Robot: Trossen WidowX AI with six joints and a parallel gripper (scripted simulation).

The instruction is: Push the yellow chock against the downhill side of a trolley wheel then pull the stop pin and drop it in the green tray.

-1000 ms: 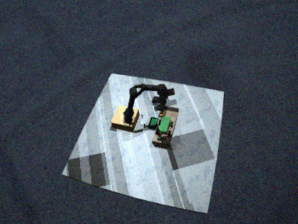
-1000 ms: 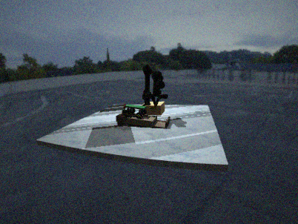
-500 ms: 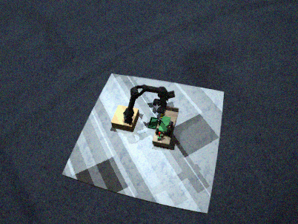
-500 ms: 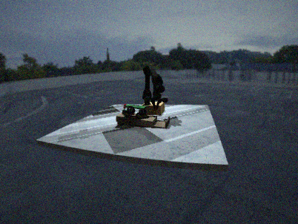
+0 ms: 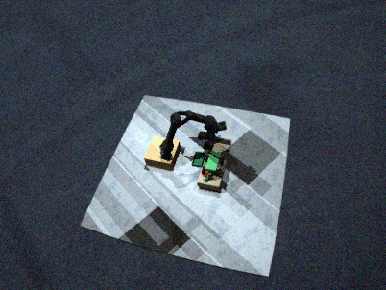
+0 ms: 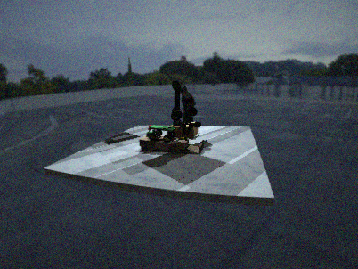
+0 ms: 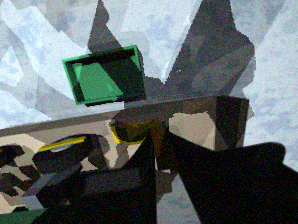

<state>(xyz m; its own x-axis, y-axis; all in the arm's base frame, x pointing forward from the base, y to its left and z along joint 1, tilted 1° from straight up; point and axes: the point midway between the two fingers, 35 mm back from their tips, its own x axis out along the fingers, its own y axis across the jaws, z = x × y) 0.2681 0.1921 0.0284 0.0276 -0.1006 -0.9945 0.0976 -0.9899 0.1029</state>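
Note:
The trolley, with its green deck [image 5: 213, 160] [image 6: 161, 127], stands on the ramp [image 5: 204, 181] [image 7: 192, 129]. The red-headed stop pin [image 5: 206, 173] shows at the trolley's uphill end. The yellow chock [image 7: 131, 132] is at the ramp surface on the downhill side of a dark wheel [image 7: 65, 151] with a yellow stripe. Chock and wheel are close together; whether they touch is unclear. My gripper [image 7: 160, 134] [image 5: 211, 148] is shut on the chock, apparently by its handle, which the fingers mostly hide. The chock's rubber base is hard to make out in shadow.
The green tray [image 7: 95, 82] [image 5: 198, 159] lies beside the ramp, on the side towards the arm's base, and looks empty. The arm stands on a wooden block [image 5: 155, 150]. The trolley's other wheels are partly hidden by the gripper in the wrist view.

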